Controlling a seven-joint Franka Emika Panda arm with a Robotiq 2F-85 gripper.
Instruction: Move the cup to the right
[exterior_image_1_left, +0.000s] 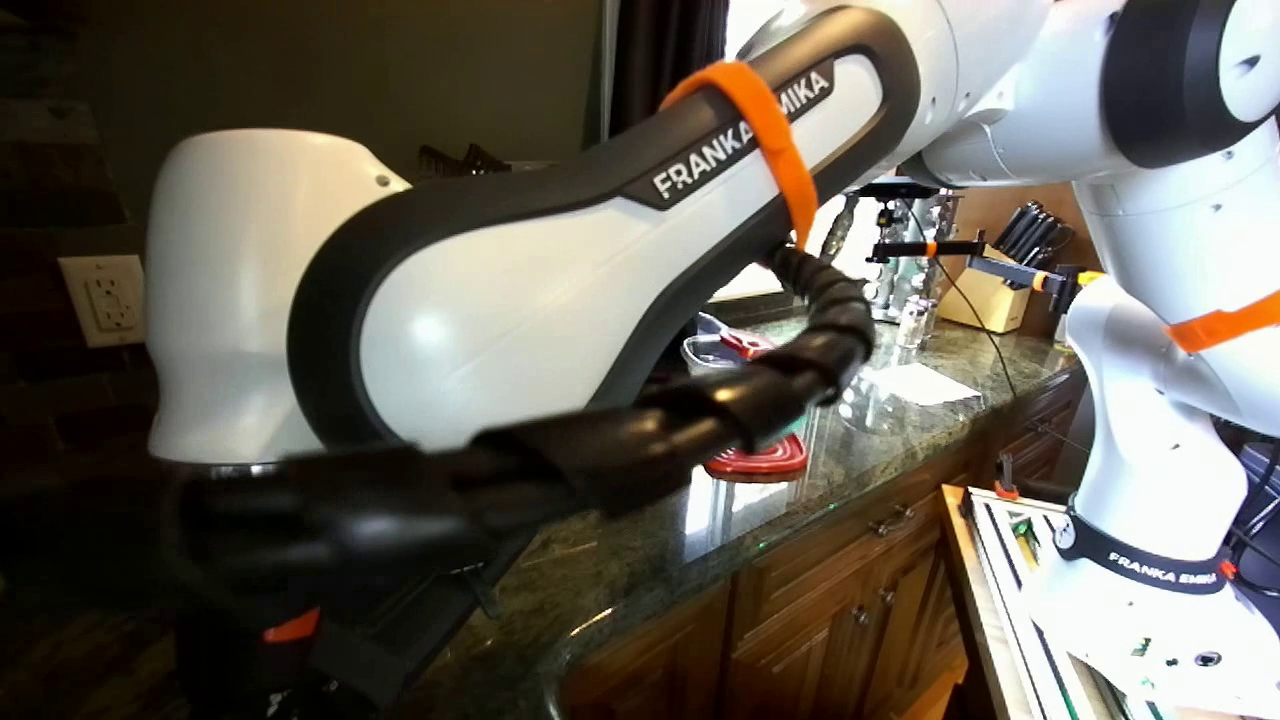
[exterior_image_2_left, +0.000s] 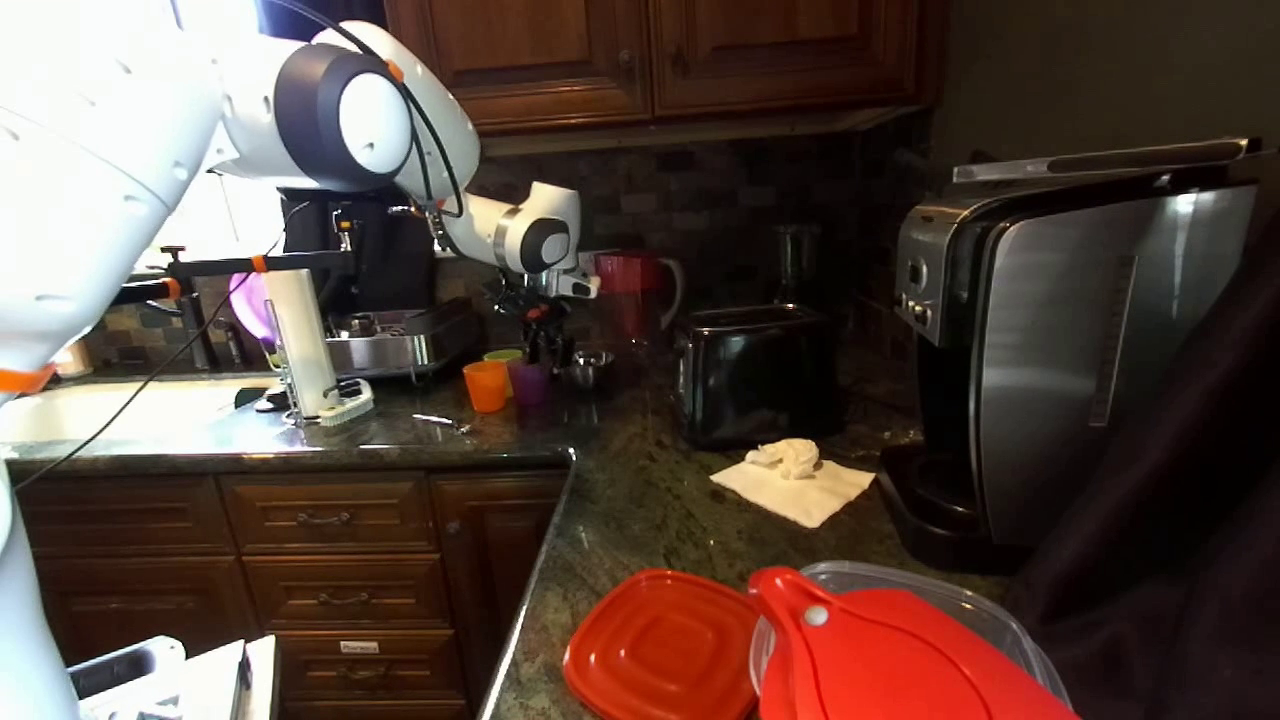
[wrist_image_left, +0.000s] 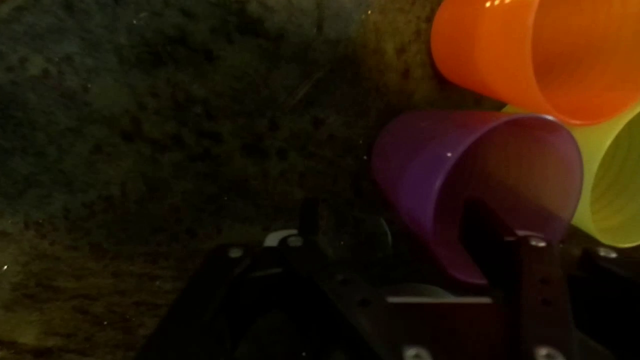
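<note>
Gripper (wrist_image_left: 391, 207) spread at the purple cup (wrist_image_left: 460, 172), toaster (exterior_image_2_left: 760, 378) right of the cup, seen only in an exterior view

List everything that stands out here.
Purple tapered cup: one, purple, on dark stone counter
Orange tapered cup: one, orange, beside that
Lime tapered cup: one, lime, beside both
Round metal bowl: one, silver, near cups
Boxy toaster: one, black, on counter
Handled pitcher: one, red, near toaster
Tall coffee maker: one, silver, near toaster
Paper sheet: one, white, before toaster
Paper roll: one, white, on counter
Square lid: one, red, on counter
Plastic container: one, clear, beside lid
Wooden knife block: one, tan, on counter
Wooden cabinets: several, brown, above and below counter
Robot arm: one, white, over counter
Claw: one, black, open at purple cup
</note>
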